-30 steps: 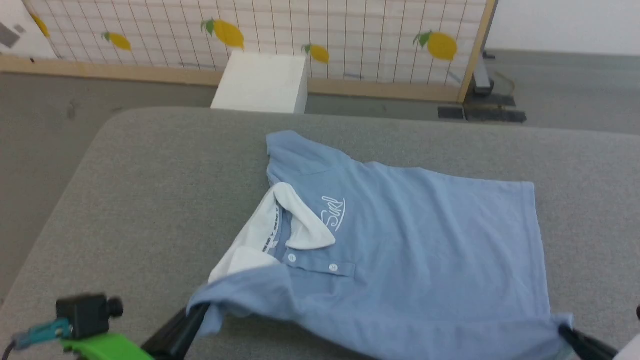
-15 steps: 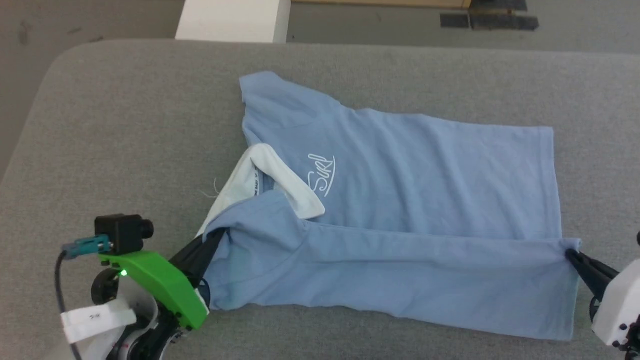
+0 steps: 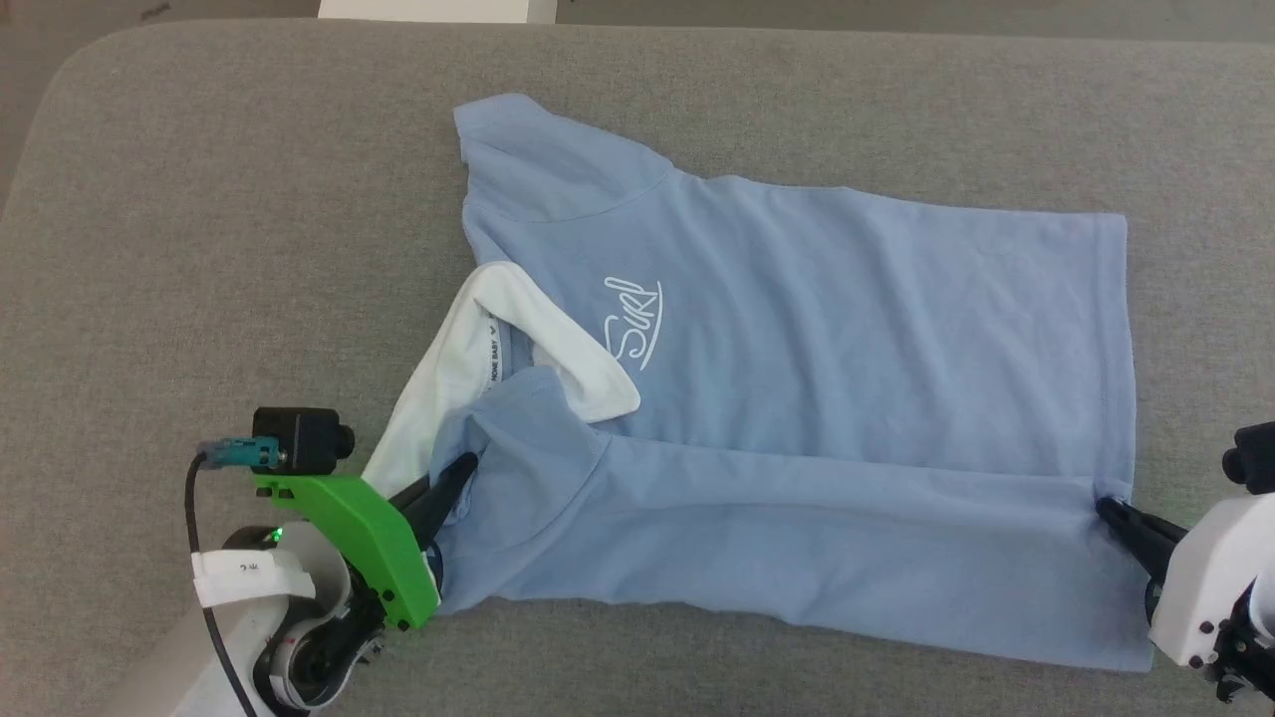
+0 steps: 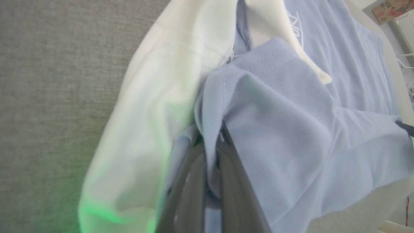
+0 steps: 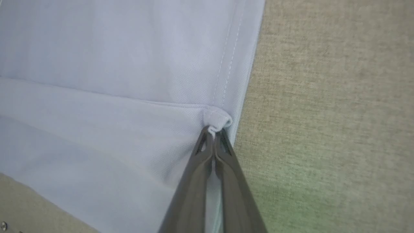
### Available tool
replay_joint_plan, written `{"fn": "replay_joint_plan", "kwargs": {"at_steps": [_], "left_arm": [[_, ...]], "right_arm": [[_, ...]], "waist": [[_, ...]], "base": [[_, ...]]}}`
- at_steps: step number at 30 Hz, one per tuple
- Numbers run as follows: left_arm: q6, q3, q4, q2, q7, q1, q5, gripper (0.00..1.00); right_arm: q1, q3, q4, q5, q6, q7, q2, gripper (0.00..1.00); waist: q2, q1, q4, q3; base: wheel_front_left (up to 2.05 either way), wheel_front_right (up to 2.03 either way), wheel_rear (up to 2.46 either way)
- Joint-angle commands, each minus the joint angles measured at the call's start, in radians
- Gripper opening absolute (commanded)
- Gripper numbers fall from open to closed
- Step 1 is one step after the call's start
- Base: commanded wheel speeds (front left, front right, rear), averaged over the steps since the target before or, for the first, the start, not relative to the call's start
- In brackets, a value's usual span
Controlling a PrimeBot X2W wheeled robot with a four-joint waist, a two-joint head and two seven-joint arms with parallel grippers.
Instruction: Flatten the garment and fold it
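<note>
The garment (image 3: pixel 847 329) lies on the grey desk (image 3: pixel 229 199), its near edge folded over the body. Just on the robot's side of the white collar (image 3: pixel 558 349), the left hand (image 3: pixel 463 468) is clamped on that fold. Far from the collar, at the hem, the right hand (image 3: pixel 1104 506) pinches the fold's other corner.

Seemingly a lab: grey cloth-covered worktable (image 3: pixel 249 199) on grey floor (image 3: pixel 12 40).
</note>
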Motion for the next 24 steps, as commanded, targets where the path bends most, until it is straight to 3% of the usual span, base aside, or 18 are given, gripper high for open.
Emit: {"fn": "replay_joint_plan", "kwargs": {"at_steps": [1,3,4,5,12,15,18,20,24], "left_arm": [[0.006,-0.006,0.030,-0.013,0.003,-0.007,0.001,0.25],[0.007,0.000,0.043,-0.026,-0.013,-0.008,-0.003,0.62],[0.002,0.004,0.044,-0.032,-0.021,-0.006,-0.010,1.00],[-0.003,0.010,0.042,-0.036,-0.029,0.000,-0.019,1.00],[-0.002,0.090,-0.101,0.005,-0.112,0.100,-0.074,1.00],[0.041,0.158,-0.211,0.029,-0.220,0.173,-0.061,1.00],[0.101,0.229,-0.295,0.031,-0.359,0.240,-0.010,1.00],[0.135,0.289,-0.343,0.013,-0.410,0.283,0.046,1.00],[0.151,0.457,-0.432,-0.111,-0.424,0.367,0.237,1.00]], "right_arm": [[-0.015,0.011,0.028,0.007,-0.002,-0.005,0.003,0.00],[-0.021,0.008,0.047,0.009,-0.002,-0.010,0.008,0.00],[-0.025,0.012,0.052,0.008,-0.002,-0.016,0.010,0.67],[-0.026,0.019,0.054,0.011,-0.002,-0.018,0.011,1.00],[0.021,-0.011,-0.050,0.049,-0.002,-0.021,0.012,1.00],[0.065,-0.062,-0.148,0.033,-0.002,-0.072,0.021,1.00],[0.095,-0.122,-0.239,-0.032,-0.002,-0.202,0.051,1.00],[0.114,-0.149,-0.279,-0.088,-0.002,-0.310,0.086,1.00],[0.168,-0.165,-0.290,-0.195,-0.002,-0.486,0.175,1.00]], "waist": [[0.0000,0.0000,-0.002,-0.004],[0.0000,0.0000,-0.003,-0.010],[0.0000,0.0000,-0.005,-0.016],[0.0000,0.0000,-0.006,-0.024],[0.0000,0.0000,-0.013,-0.091],[0.0000,0.0000,-0.010,-0.124],[0.0000,0.0000,-0.004,-0.150],[0.0000,0.0000,-0.002,-0.168],[0.0000,0.0000,0.007,-0.199]], "base": [[0.00,0.00,0.00],[0.00,0.00,0.00],[0.00,0.00,0.00],[0.00,0.00,0.00],[0.00,0.00,0.00],[0.00,0.00,0.00],[0.00,0.00,0.00],[0.00,0.00,0.00],[0.00,0.00,0.00]]}}
